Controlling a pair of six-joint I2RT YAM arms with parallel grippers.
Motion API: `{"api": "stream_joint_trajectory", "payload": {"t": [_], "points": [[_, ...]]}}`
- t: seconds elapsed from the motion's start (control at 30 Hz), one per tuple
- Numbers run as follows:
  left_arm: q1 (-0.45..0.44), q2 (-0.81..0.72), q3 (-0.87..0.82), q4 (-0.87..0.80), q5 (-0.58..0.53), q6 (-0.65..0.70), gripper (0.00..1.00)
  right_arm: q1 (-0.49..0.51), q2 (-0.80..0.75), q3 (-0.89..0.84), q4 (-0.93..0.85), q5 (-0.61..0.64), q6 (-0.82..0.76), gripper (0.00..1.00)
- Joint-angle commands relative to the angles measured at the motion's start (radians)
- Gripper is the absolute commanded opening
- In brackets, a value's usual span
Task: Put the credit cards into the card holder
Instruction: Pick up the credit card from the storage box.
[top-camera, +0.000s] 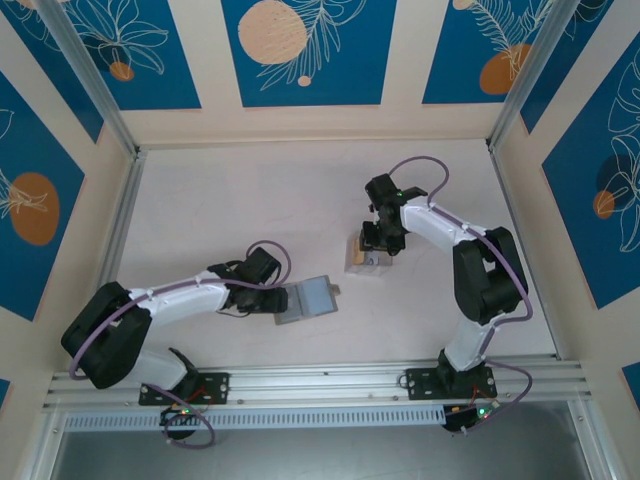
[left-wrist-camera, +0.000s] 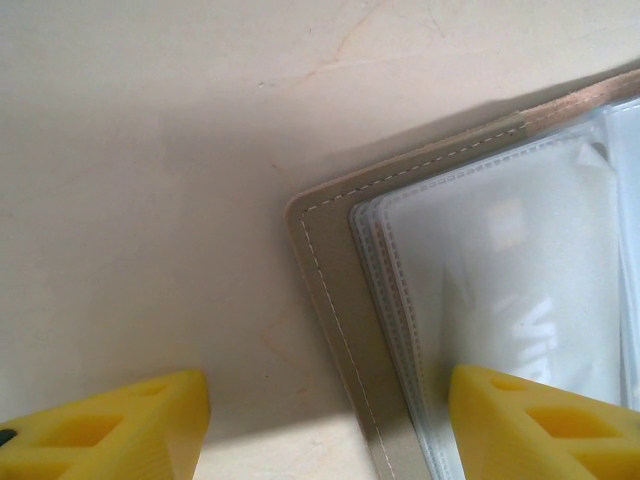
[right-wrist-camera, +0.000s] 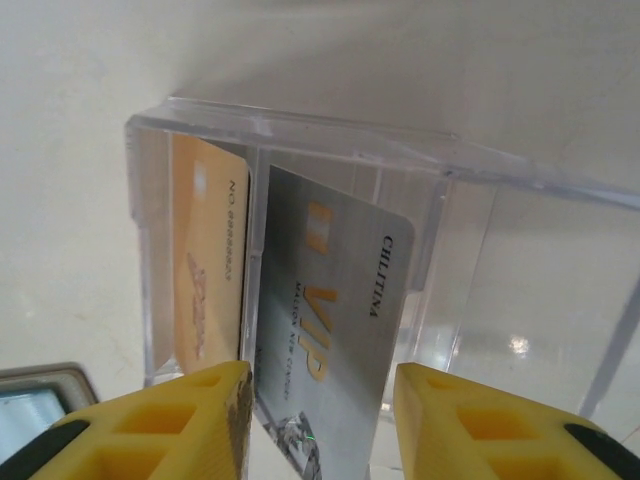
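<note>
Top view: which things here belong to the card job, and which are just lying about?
Job:
- card holder, lying open on the table
- orange card
- silver VIP card, beside the orange one in the clear box

Lying about:
- clear box, only housing the cards

Your card holder (top-camera: 306, 298) lies open on the table (top-camera: 220, 210), near the middle. The left gripper (top-camera: 281, 299) is at its left edge. The box (top-camera: 366, 258) sits behind and to the right, apart. Inside it, the outer card (right-wrist-camera: 205, 270) stands next to the end wall. The inner card (right-wrist-camera: 335, 320) stands just beside that, between the right gripper's (right-wrist-camera: 322, 405) fingers.
</note>
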Motion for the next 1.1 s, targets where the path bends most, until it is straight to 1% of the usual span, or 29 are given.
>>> {"api": "stream_joint_trajectory", "payload": {"t": [0.0, 0.07, 0.17, 0.4, 0.63, 0.83, 1.07], "points": [[0.006, 0.026, -0.019, 0.037, 0.027, 0.010, 0.65, -0.005, 0.015, 0.004, -0.011, -0.008, -0.014, 0.38], [0.006, 0.024, -0.021, 0.038, 0.027, 0.008, 0.64, -0.004, 0.011, 0.005, -0.010, -0.005, -0.012, 0.34], [0.006, 0.024, -0.027, 0.044, 0.031, 0.007, 0.64, -0.001, -0.004, 0.005, -0.015, 0.005, -0.010, 0.30], [0.006, 0.033, -0.028, 0.054, 0.036, 0.005, 0.64, 0.005, -0.018, 0.013, -0.035, 0.037, -0.012, 0.16], [0.007, 0.038, -0.037, 0.062, 0.042, 0.002, 0.63, 0.010, -0.036, 0.021, -0.052, 0.054, -0.016, 0.06], [0.007, 0.046, -0.034, 0.071, 0.048, 0.002, 0.63, 0.012, -0.056, 0.029, -0.066, 0.056, -0.027, 0.00], [0.006, 0.047, -0.034, 0.086, 0.064, -0.001, 0.62, 0.013, -0.104, 0.034, -0.070, 0.034, -0.038, 0.00]]}}
